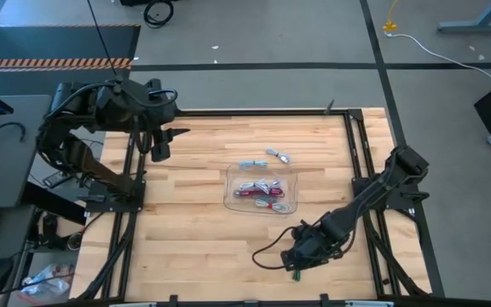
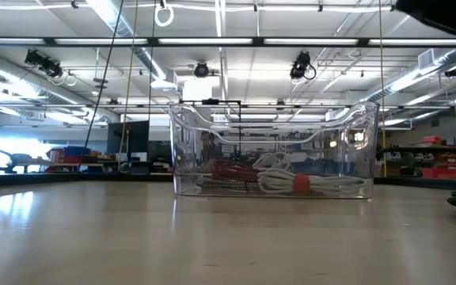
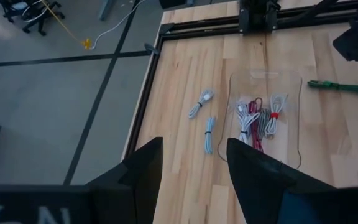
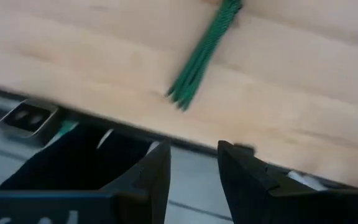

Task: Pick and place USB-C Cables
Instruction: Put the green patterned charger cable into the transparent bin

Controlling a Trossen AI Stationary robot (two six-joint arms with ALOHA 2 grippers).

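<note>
A clear tray in the middle of the table holds several coiled USB-C cables, red, grey and white, also visible in the low view. Two more cables lie on the wood just beyond the tray: a blue one and a white one. A green cable lies stretched out near the table's near edge. My right gripper hovers open close to it, over that edge, with nothing between its fingers. My left gripper stands open, high at the far left.
Black frame rails run along the table's left and right sides, and the right arm's base stands on the right one. Bare wood lies left of the tray.
</note>
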